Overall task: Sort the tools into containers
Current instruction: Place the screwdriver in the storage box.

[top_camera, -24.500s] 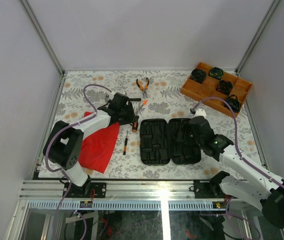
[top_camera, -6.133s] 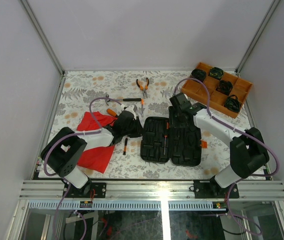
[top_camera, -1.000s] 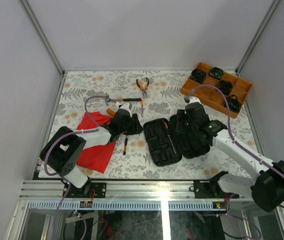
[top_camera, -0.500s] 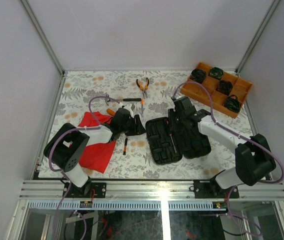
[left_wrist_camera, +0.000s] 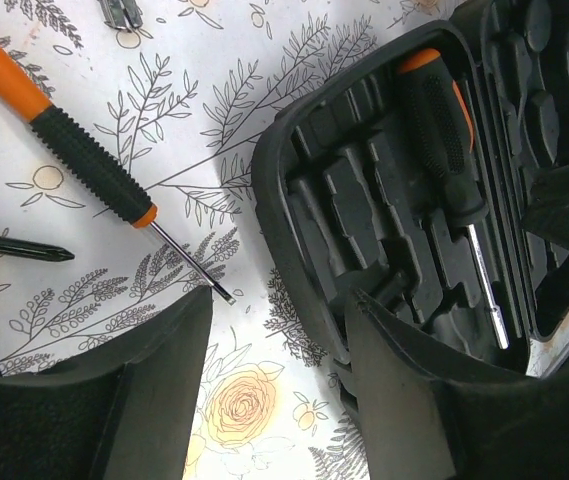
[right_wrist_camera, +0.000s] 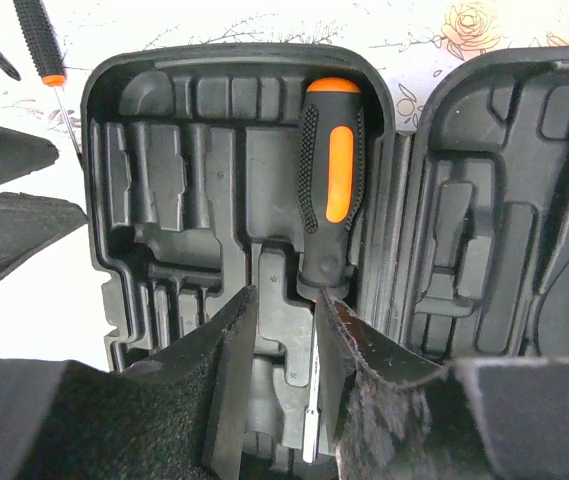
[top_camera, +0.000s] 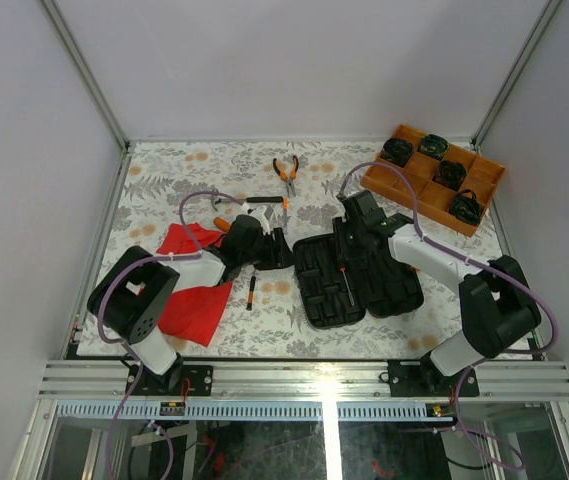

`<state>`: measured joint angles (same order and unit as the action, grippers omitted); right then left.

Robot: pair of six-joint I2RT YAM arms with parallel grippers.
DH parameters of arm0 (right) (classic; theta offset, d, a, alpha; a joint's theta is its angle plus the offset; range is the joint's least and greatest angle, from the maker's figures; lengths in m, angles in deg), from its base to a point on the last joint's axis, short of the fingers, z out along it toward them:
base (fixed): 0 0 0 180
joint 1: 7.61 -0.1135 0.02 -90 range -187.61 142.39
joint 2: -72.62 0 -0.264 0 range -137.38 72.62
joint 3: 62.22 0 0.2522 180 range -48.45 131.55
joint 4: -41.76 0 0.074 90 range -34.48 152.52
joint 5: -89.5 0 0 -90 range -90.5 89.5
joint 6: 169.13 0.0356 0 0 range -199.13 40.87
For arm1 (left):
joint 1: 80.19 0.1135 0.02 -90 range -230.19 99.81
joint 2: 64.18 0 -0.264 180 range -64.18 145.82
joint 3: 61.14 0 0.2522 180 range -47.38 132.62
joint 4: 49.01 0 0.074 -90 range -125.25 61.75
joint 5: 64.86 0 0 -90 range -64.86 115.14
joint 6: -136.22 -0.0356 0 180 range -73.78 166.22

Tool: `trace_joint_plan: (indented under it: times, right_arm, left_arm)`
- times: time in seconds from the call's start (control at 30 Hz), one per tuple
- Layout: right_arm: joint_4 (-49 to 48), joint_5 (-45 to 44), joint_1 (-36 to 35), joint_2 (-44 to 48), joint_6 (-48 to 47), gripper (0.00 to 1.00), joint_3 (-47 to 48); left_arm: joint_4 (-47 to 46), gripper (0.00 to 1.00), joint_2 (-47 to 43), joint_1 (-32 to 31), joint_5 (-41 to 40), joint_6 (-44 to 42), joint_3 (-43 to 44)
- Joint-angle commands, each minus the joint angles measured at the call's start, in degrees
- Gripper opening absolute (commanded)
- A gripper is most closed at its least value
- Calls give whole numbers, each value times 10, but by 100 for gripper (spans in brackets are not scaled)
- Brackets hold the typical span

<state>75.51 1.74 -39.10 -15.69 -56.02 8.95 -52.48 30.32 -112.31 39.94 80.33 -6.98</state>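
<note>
I see the black case (top_camera: 319, 297) lying open on the bench, one orange-and-black screwdriver (right_wrist_camera: 330, 190) slotted inside — pliers (top_camera: 285, 171) and hammer (top_camera: 260, 201) loose beyond.

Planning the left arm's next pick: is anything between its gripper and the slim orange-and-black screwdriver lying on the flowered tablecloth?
Nothing visible does. The left gripper hangs open near the tip of the slim orange-and-black screwdriver, with only bare flowered tablecloth between them. The open black plastic tool case lies on the other side.

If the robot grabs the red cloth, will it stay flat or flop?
Probably flop: the red cloth lies rumpled in soft folds, so it would likely droop from wherever it is pinched. It looks thin, so it is probably light.
</note>
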Motion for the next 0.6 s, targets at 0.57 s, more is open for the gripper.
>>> trace_joint_plan:
  times: [0.57]
  right_arm:
    - [18,-31,-5,-78,-36,29,55]
  left_arm:
    - [6,46,52,1,21,-5,50]
